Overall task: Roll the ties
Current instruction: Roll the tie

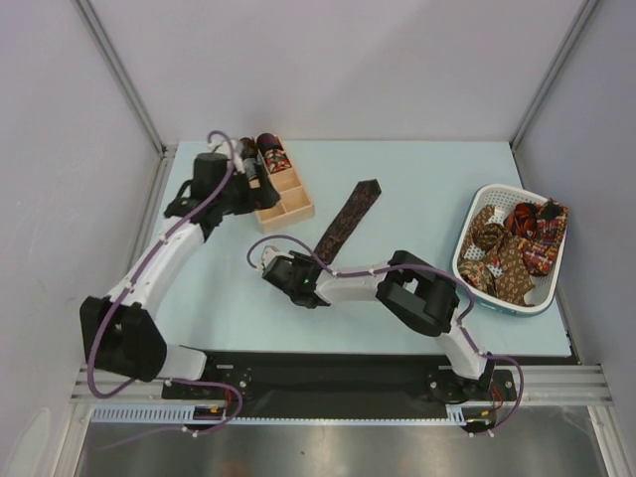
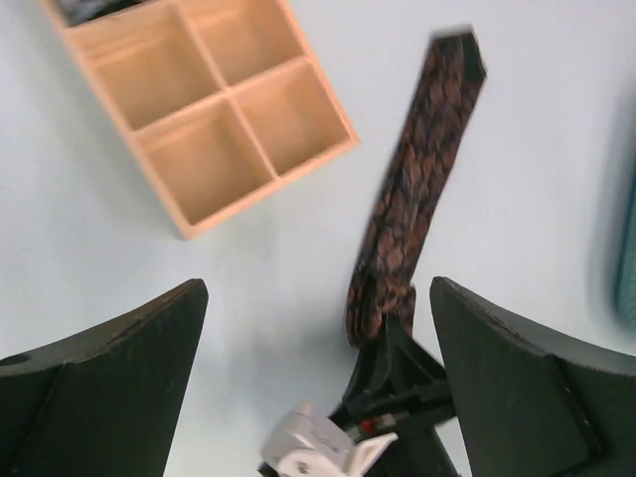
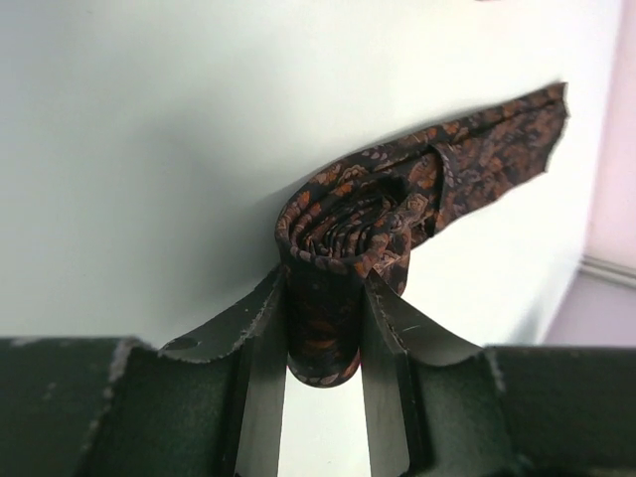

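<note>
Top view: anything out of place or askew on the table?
Nothing spilled or damaged. The wooden box sits skewed on the table, and the spare ties are heaped loosely in the basket. The dark tie lies diagonally, its near end coiled between the jaws of the right gripper.

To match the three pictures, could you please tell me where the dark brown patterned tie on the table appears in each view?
Top external: the dark brown tie lies diagonally mid-picture, right of the wooden box.
Left wrist: right of centre, running up from near the bottom.
Right wrist: centre, seen end-on as a coil.
Shared landmark: the right gripper shut on the tie's coiled end.
</note>
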Available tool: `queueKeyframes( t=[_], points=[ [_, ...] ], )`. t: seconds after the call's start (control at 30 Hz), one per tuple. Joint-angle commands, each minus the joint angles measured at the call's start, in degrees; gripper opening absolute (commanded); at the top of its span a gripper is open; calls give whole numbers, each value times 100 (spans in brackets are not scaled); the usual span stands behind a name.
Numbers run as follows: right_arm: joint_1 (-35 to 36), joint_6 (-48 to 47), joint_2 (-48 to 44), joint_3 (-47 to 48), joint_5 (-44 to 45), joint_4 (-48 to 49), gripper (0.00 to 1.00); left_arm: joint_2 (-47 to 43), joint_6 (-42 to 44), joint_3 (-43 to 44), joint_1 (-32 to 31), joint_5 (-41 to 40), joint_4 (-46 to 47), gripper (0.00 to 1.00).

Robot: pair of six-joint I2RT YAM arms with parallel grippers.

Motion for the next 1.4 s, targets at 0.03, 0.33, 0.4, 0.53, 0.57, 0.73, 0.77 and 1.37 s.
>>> queueKeyframes(
  t=[0.03, 0.33, 0.4, 0.53, 0.57, 0.73, 0.77, 1.37],
  points=[
    [-26, 469, -311, -152, -1579, -405, 27, -715, -1048, -1048, 850, 745, 1279, 100],
    [-675, 891, -1145, -354, -3441, -485, 26, -1357, -1768, -2201, 1536, 727, 2024, 100],
    [-825, 987, -1207, -337, -3794, -554, 27, -1541, -2049, -2508, 1694, 920, 2333, 100],
    [-1272, 1093, -1217, -135, -4908, -765, 27, -1604, -2173, -2975, 1949, 1070, 2545, 100],
    [-1343, 1111, -1156, -82, -5104, -836, 27, -1621, -2156, -3028, 1958, 1079, 2554, 100],
    [-1800, 1067, -804, 585, -6595, -1556, 27, -1656, -2068, -3440, 1923, 1272, 3019, 100],
    [-1967, 1041, -656, 804, -7044, -1775, 26, -1613, -2007, -3476, 1871, 1307, 3107, 100],
    [-2926, 698, 1191, 3169, -9306, -3780, 25, -1077, -145, -3415, -98, 77, 2809, 100]
  ],
)
